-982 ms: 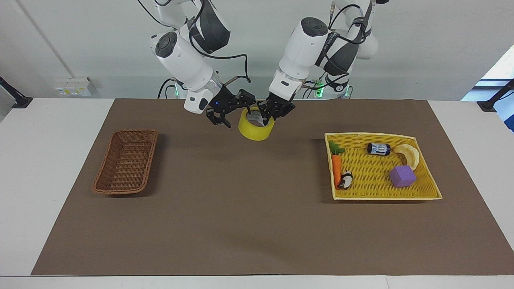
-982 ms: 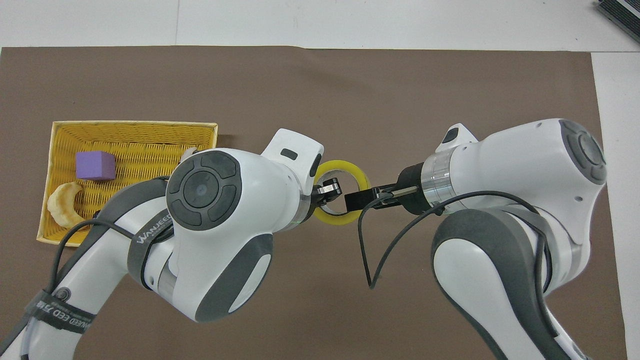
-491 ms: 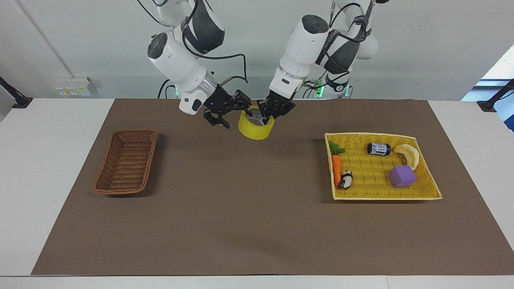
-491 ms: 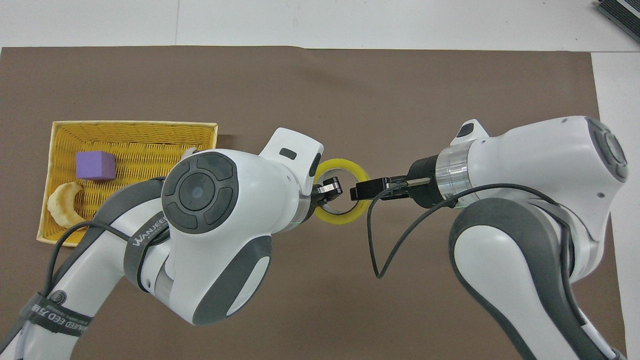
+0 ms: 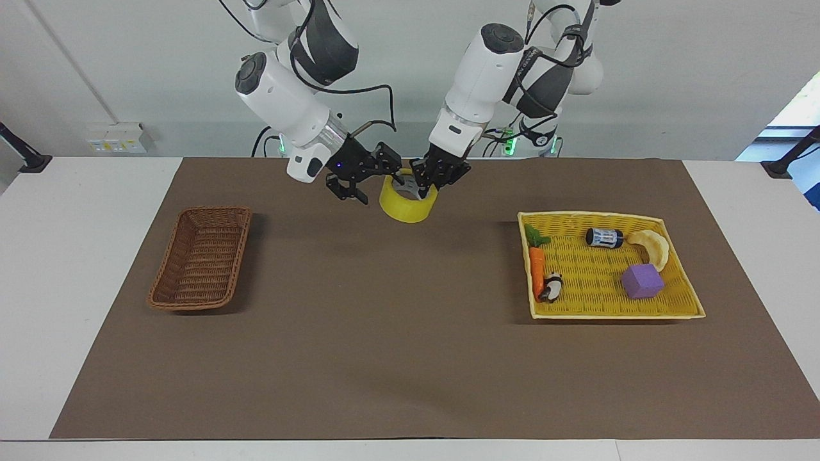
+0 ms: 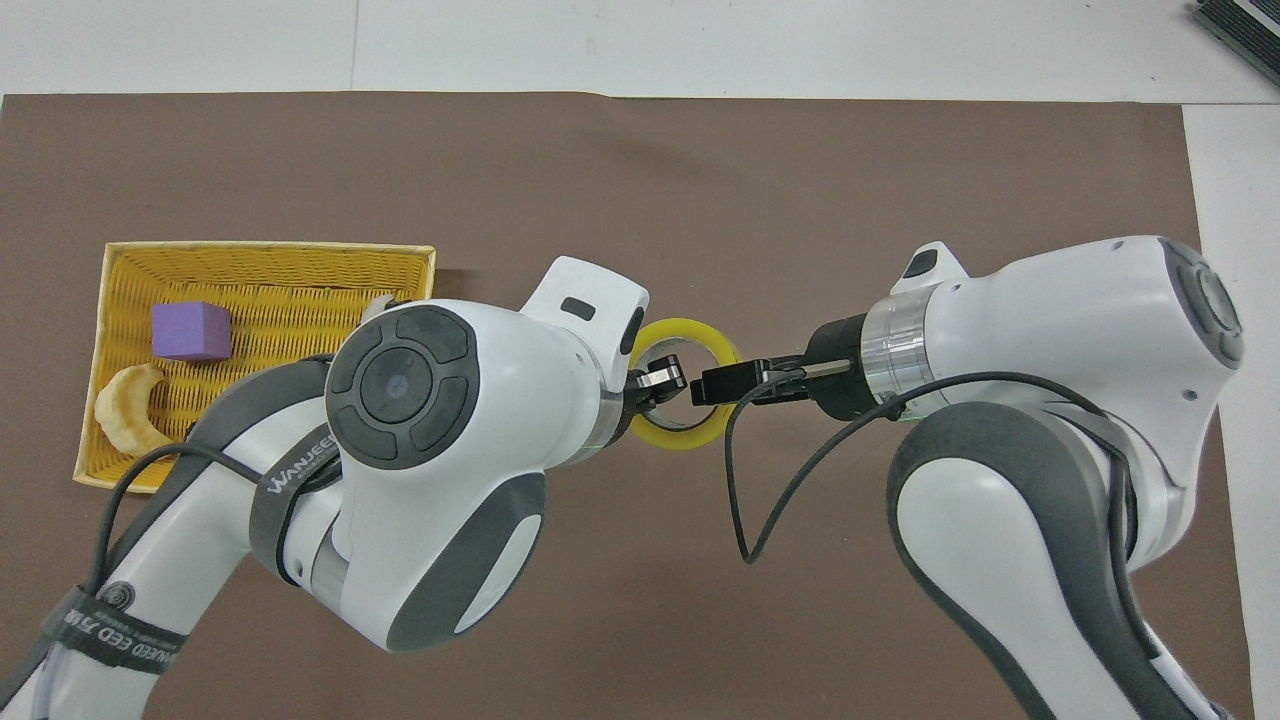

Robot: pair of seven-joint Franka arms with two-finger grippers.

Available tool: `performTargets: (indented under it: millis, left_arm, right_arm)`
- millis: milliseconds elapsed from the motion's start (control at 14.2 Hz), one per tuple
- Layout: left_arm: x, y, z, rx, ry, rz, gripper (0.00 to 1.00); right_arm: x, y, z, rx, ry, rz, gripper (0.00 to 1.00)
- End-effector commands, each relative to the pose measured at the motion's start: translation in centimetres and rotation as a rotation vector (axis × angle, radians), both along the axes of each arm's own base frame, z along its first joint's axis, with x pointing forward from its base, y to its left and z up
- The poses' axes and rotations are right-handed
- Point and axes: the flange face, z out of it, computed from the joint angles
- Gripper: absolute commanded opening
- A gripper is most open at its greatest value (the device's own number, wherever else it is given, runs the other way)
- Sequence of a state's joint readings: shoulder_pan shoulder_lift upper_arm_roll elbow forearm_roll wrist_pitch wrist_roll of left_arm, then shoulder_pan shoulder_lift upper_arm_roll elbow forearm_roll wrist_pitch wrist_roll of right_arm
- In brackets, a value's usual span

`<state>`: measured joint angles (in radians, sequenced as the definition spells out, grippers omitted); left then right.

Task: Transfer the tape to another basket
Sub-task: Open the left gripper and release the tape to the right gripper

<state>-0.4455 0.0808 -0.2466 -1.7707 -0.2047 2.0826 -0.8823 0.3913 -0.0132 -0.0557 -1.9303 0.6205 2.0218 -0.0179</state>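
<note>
Brown wicker basket [image 5: 201,257] near right arm's end of brown mat [image 5: 384,358], empty. Right gripper [image 5: 368,182] jaws spread wide, beside tape [image 5: 408,203], not gripping. Tape raised over mat's middle, mid-table. Left gripper [image 5: 419,188] clamped on tape's rim, one finger inside core. Yellow tray [image 5: 672,314] toward left arm's end.

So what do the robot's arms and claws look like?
Both arms are chunky, glossy white tubes with dark grey joint covers and round grey caps. The left gripper and right gripper are small black claws made of metal links. A thin black cable loops along each arm, and a grey strap reads WANJEER.
</note>
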Motion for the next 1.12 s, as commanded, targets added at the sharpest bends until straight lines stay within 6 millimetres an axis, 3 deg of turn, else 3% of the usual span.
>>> performTargets:
  millis: [0,281,351,491,561,632,702,772,1053]
  left_arm:
    - [-0.57,-0.45,1.51,-0.021,-0.001,0.007,0.0]
    - [-0.52,-0.47,1.7,-0.025,-0.005,0.009,0.0]
    - [-0.52,-0.47,1.7,-0.025,-0.005,0.009,0.0]
    - [-0.5,-0.48,1.73,-0.026,-0.008,0.008,0.0]
    - [-0.49,-0.48,1.75,-0.027,-0.009,0.008,0.0]
    - [-0.45,-0.4,1.65,-0.024,-0.014,-0.011,0.0]
    - [-0.39,-0.33,1.59,-0.024,-0.015,-0.013,0.57]
    - [-0.34,-0.35,1.72,-0.029,-0.016,-0.003,1.0]
    - [-0.35,0.11,2.38,-0.035,-0.022,-0.004,1.0]
  right_arm:
    - [-0.58,0.35,-0.53,0.014,-0.026,0.002,1.0]
    - [-0.88,0.37,-0.94,0.006,-0.029,0.016,1.0]
    - [-0.97,0.23,-1.23,0.003,-0.025,0.018,0.89]
    - [-1.1,0.06,-1.35,0.001,-0.013,0.012,0.09]
    - [-1.07,-0.09,-1.38,0.0,-0.008,0.007,0.0]
    - [-1.03,-0.16,-1.31,0.001,-0.002,-0.003,0.0]
    - [-1.04,-0.07,-1.24,0.001,0.005,-0.014,0.0]
    - [-0.97,-0.04,-1.18,0.001,0.004,-0.016,0.0]
    - [-0.65,-0.38,-0.75,0.003,-0.004,-0.021,0.0]
